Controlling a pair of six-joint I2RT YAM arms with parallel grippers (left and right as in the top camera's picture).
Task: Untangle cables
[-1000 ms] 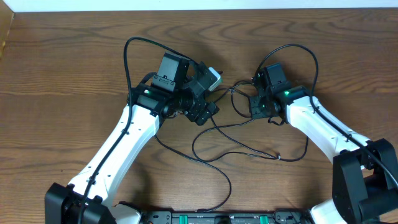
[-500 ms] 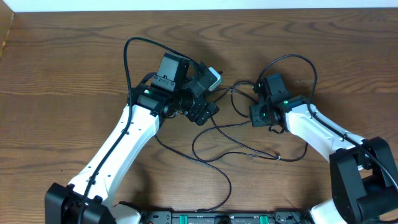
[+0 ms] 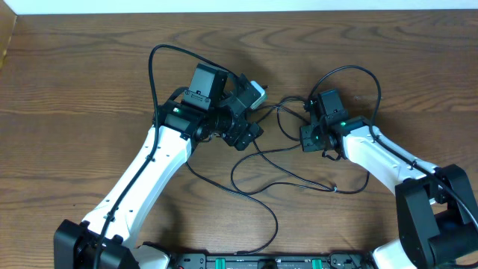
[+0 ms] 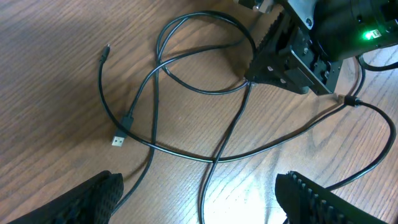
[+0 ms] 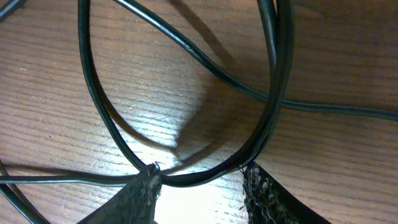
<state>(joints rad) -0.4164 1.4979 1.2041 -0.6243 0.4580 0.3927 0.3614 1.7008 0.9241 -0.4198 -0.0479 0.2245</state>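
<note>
Overhead: black cables (image 3: 284, 161) lie in crossed loops on the counter (image 3: 89, 75) between the arms, strands running up to both claws. Left claw (image 3: 250, 131) sits at the loops' upper left; right claw (image 3: 305, 137) is low on the tangle's upper right. Neither claw's state reads clearly from here.

Left wrist: left claw's fingers (image 4: 93, 199) stand wide apart at the frame bottom, nothing between them, above the cables (image 4: 186, 112). A USB plug (image 4: 119, 139) and a smaller plug end (image 4: 106, 51) lie free on the wood. Right claw (image 4: 273, 68) touches a loop where strands cross.

Right wrist: right claw (image 5: 198, 186) is part-closed, a cable loop (image 5: 186, 177) lying between its fingertips at the counter; a firm pinch can't be told.

Step, likely: right claw securing one strand at the crossing. Next probably needs a firm close, then a lift and pull away while the left claw drops to pin or take another strand.
</note>
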